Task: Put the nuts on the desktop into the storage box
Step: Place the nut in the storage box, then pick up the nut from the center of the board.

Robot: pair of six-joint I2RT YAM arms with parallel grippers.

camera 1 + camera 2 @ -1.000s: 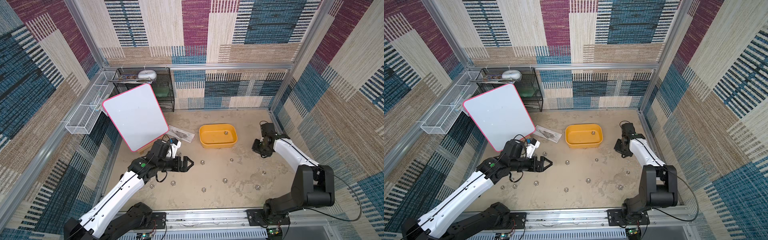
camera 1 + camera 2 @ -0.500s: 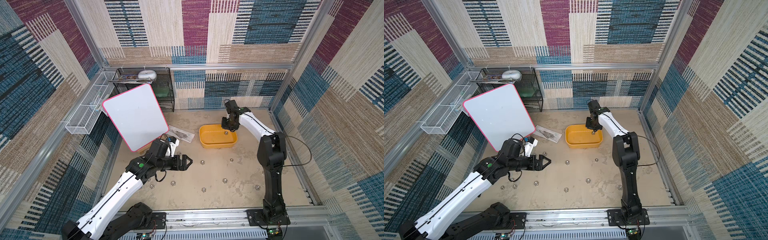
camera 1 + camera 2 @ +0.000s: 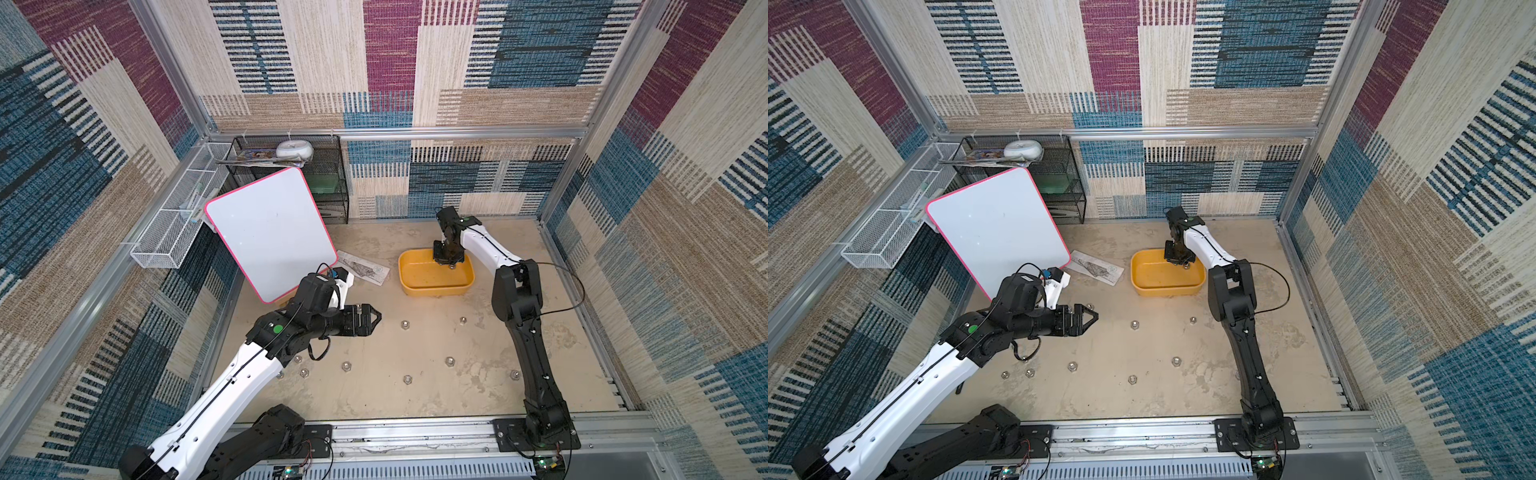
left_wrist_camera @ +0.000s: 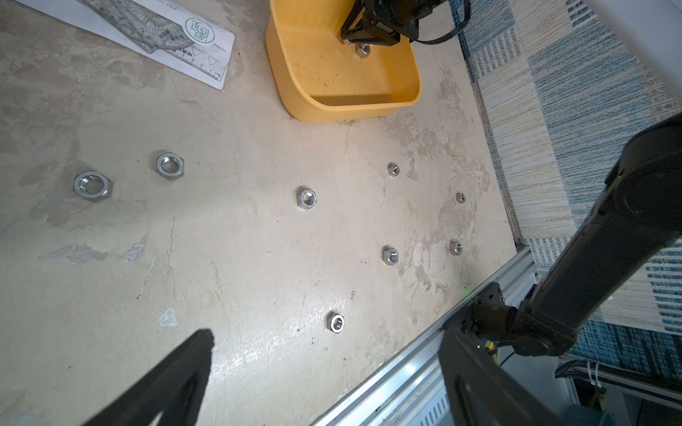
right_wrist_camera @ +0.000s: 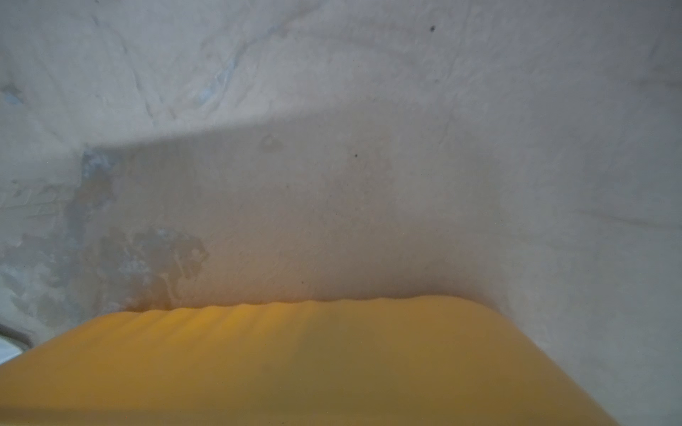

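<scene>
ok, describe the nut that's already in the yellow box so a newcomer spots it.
Start at the yellow box at the back of the sandy tabletop, beside the printed paper. The right gripper hangs over its far right part, and a silver nut sits just beneath it. It is the only nut inside the box; the rest lie on the tabletop.

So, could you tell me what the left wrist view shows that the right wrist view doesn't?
Only the left wrist view shows eight loose nuts, another nut inside the storage box, a printed ruler sheet and the right arm. Only the right wrist view gives a blurred close-up of one box wall beside a dark stain; no nuts appear there. Both show the yellow box and the desktop.
</scene>
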